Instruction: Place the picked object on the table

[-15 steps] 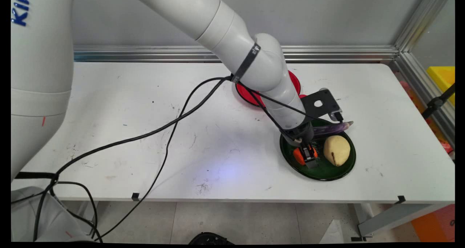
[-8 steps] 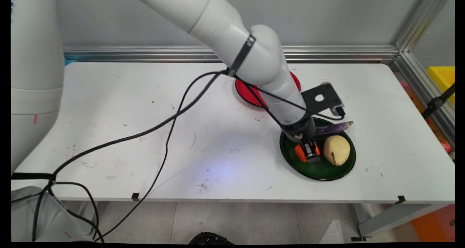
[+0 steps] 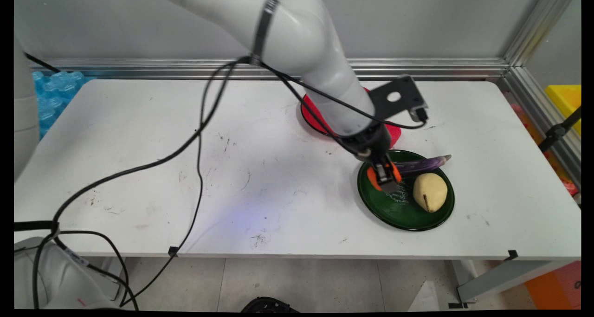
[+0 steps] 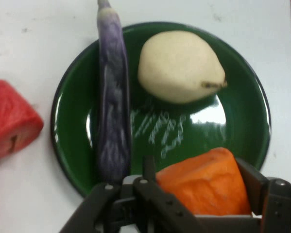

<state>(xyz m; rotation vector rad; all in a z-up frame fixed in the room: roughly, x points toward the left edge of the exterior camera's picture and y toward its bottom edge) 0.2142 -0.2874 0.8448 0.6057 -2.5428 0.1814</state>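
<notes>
Orange block (image 4: 203,182): clamped between the jaws of the gripper (image 3: 384,177), raised above the green plate (image 3: 399,215) at the desk's right. Eggplant (image 3: 420,164) and pear (image 3: 430,191) lie on it. Advise a steady vertical carriage, clear of both.

White arm (image 3: 297,34) angled downward, fingers (image 4: 249,177) closed in a grip.
</notes>
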